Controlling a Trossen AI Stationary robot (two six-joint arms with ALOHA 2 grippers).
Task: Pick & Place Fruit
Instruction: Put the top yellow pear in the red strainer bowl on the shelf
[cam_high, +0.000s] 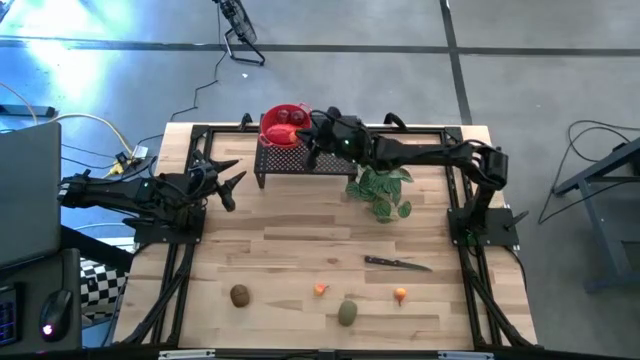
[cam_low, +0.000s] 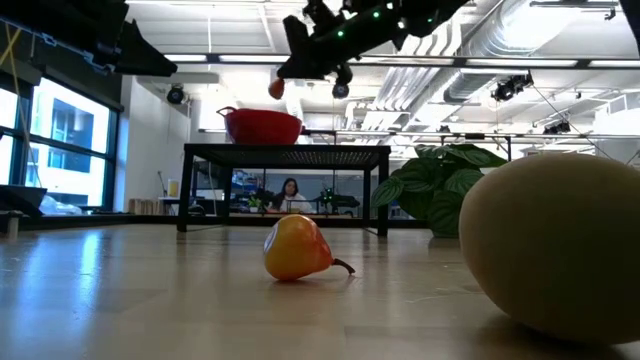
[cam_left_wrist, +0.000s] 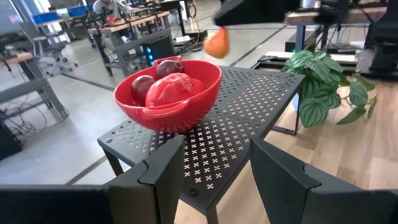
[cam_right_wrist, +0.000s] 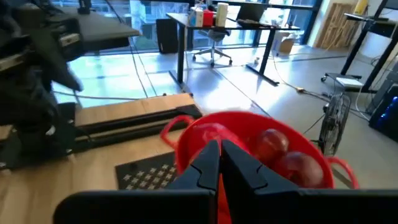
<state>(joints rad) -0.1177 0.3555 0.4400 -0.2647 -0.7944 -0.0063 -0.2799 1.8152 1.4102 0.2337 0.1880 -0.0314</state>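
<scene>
A red bowl (cam_high: 272, 135) stands on a black perforated stand (cam_high: 325, 160) at the table's far side. It holds a red oblong fruit (cam_left_wrist: 171, 90) and two dark-red round ones (cam_left_wrist: 142, 84). My right gripper (cam_high: 310, 138) hangs over the bowl's right part, shut on a small orange-red fruit (cam_left_wrist: 216, 43). My left gripper (cam_high: 232, 180) waits open, left of the stand. On the near table lie a brown oval fruit (cam_high: 240, 295), an olive-green one (cam_high: 347, 313) and two tiny orange ones (cam_high: 320, 289) (cam_high: 400, 295). My right gripper pinches the small orange-red fruit (cam_right_wrist: 219, 194) between its two fingers, which slant downward from the table's right. The fruit is lifted clear and shows just under the fingers (cam_low: 277, 88), above the bowl's rim (cam_low: 262, 115).
A green leafy plant (cam_high: 381, 192) stands just right of the stand, under my right arm. A black-handled knife (cam_high: 398, 263) lies on the near right of the table. The stand's legs (cam_low: 185, 190) rise from the wood. A person sits far behind, in the room (cam_low: 290, 190).
</scene>
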